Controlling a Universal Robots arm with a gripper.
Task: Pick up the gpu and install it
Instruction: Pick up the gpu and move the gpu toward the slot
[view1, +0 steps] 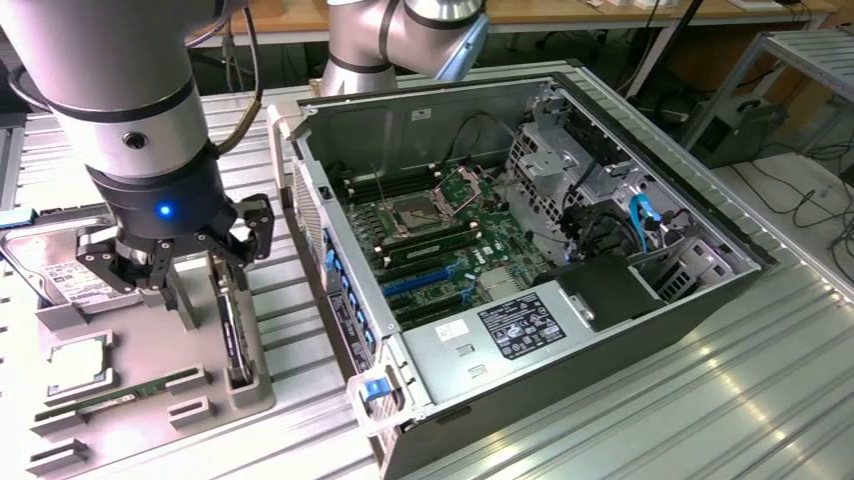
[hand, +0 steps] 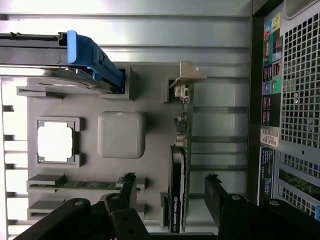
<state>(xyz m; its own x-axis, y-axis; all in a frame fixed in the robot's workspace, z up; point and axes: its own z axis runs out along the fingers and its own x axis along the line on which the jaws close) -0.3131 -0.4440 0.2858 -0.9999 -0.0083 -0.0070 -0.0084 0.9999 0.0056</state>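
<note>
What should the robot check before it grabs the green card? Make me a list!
1. Gripper open: ok.
2. gpu sits between the fingers in the wrist view: ok.
3. gpu standing on its edge in the gray tray: ok.
4. Fingers low enough for a firm hold: cannot tell.
5. Computer case lying open: ok.
6. Blue slots on the board free of cards: ok.
</note>
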